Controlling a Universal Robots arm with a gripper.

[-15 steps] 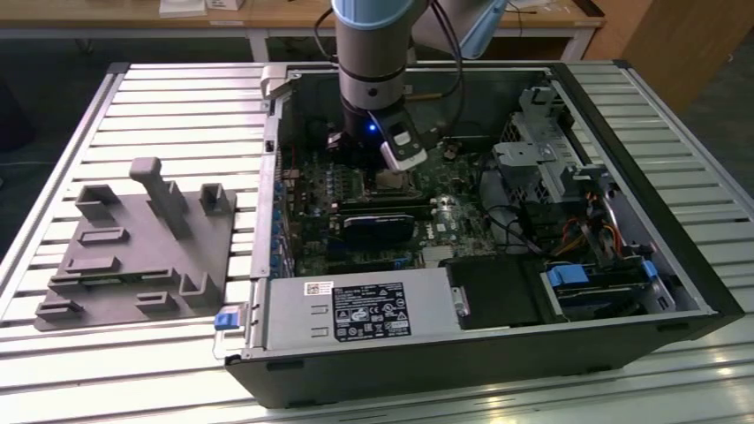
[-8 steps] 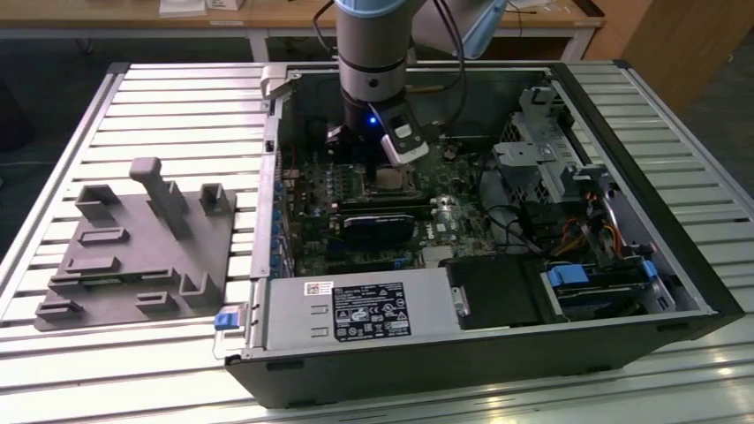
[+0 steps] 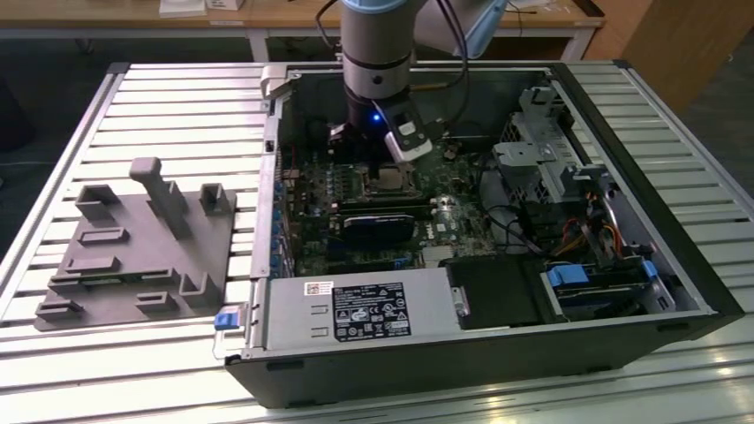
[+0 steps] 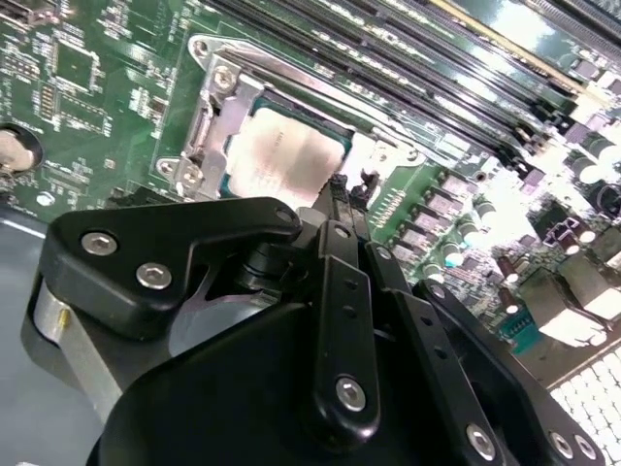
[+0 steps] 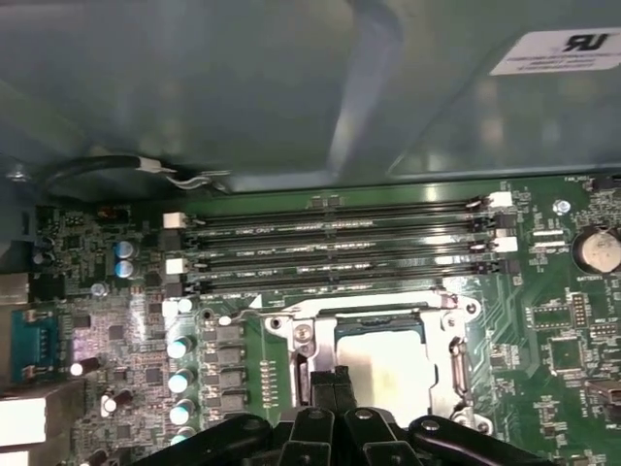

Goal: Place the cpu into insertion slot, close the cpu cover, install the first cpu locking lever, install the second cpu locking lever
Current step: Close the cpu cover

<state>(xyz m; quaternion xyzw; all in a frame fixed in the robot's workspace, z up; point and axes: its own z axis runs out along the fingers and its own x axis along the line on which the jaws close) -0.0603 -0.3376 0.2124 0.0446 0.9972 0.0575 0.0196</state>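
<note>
Well off to the exterior view's left of the tool, a grey moulded tray (image 3: 130,256) lies on the slatted tabletop (image 3: 177,97); next along, the open computer case (image 3: 471,371) lies on its side with the arm reaching down into it; the tool (image 4: 336,191) hangs right over the circuit board, its two thin fingers pressed together with nothing visibly pinched between them; just beyond its tips the cpu (image 4: 286,160) sits flat in the insertion slot (image 5: 374,327), of which little but a dark rim shows; the cpu cover (image 4: 215,121) lies down over the chip, framing it on all sides; a thin wire lever (image 5: 340,297) runs along the cover's edge farthest from the tool, and I cannot tell whether it is latched; to the exterior view's right of the tool stand the drive bays (image 3: 589,274); judging by this, seating and covering are done and the lever stage is in hand; that work calls for a firm, well-aimed push on a slim lever without scraping the board
</note>
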